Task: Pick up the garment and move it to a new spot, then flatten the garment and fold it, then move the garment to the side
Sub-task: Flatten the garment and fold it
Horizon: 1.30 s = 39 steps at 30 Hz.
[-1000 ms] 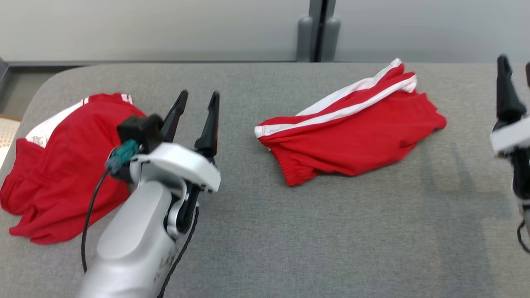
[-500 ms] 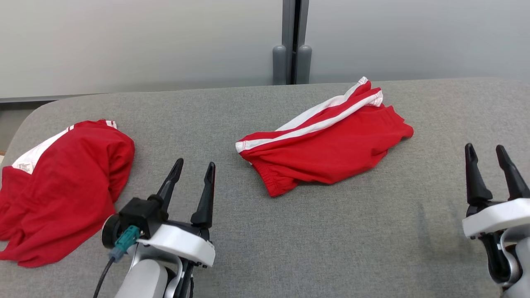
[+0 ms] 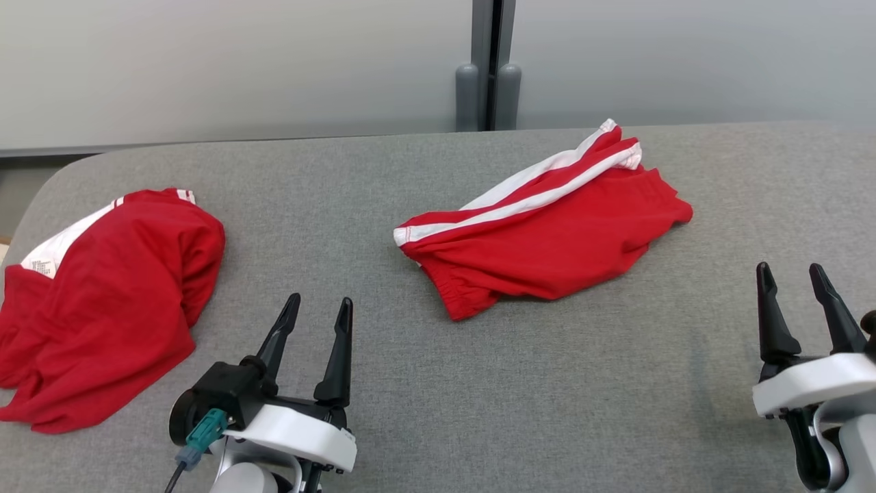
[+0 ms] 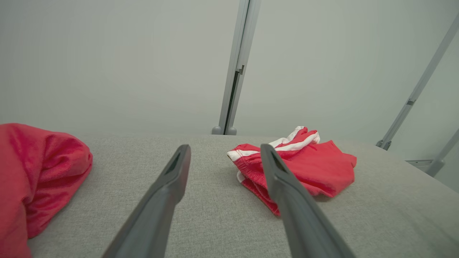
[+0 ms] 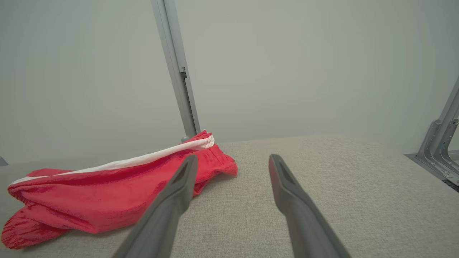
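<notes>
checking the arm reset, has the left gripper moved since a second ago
Yes. The left gripper has pulled back toward the robot, no longer overlapping the crumpled red garment beside it.

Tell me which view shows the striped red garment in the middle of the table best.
The head view: the whole garment lies uncovered, both white stripes traceable end to end. Both wrist views see it low and foreshortened, with a finger crossing part of it.

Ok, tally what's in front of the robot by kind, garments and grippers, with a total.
Red garments: 2, the left garment and the middle garment with white stripes.
Grippers: 2, the left gripper and the right gripper, both open.
Total: 4
</notes>
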{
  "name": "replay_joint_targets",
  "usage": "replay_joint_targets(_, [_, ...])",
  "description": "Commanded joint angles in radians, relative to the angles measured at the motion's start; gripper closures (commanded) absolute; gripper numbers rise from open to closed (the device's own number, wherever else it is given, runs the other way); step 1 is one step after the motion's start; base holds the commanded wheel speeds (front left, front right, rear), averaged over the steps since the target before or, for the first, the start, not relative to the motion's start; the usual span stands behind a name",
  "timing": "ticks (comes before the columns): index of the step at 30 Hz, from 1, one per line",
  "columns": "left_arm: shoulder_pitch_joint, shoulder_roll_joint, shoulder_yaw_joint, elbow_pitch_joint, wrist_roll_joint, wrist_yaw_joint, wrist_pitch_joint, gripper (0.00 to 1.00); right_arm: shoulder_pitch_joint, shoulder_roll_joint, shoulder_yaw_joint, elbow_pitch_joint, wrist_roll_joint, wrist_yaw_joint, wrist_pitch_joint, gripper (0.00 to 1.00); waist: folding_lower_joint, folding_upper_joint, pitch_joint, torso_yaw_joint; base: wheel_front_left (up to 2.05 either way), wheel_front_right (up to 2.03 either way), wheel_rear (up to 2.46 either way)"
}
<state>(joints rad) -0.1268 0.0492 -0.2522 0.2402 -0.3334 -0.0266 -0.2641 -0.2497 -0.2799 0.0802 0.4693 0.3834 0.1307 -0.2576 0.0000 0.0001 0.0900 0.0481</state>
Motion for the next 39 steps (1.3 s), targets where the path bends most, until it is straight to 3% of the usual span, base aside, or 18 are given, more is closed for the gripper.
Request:
replay_joint_targets(1, [-0.02, 0.003, -0.009, -0.001, 0.002, -0.001, 0.0, 0.0, -0.026, 0.009, -0.013, 0.015, 0.012, 0.0, 0.022, 0.0, 0.0, -0.0001, 0.02, 0.014, 0.0, 0.0, 0.0])
replay_joint_targets(12, [-0.08, 0.003, -0.067, 0.003, -0.042, 0.018, 0.0, 0.0, -0.166, 0.054, -0.126, 0.145, 0.232, 0.0, 0.202, 0.0, 0.0, -0.0001, 0.123, 0.121, 0.0, 0.0, 0.0])
replay_joint_targets(20, [-0.115, 0.003, -0.103, -0.011, -0.061, 0.029, 0.0, 0.0, -0.29, 0.024, -0.253, 0.294, 0.357, 0.0, 0.334, 0.0, 0.0, -0.0001, 0.192, 0.236, 0.0, 0.0, 0.0])
replay_joint_targets(28, [-0.125, 0.003, -0.145, -0.013, -0.083, 0.042, 0.0, 0.0, -0.4, -0.008, -0.323, 0.453, 0.363, 0.002, 0.407, 0.0, 0.0, -0.0001, 0.24, 0.301, 0.0, 0.0, 0.0])
replay_joint_targets(39, [-0.159, 0.003, -0.171, -0.028, -0.122, 0.051, 0.0, 0.0, -0.544, -0.044, -0.342, 0.633, 0.294, 0.003, 0.46, 0.0, 0.0, -0.0001, 0.295, 0.332, 0.0, 0.0, 0.0])
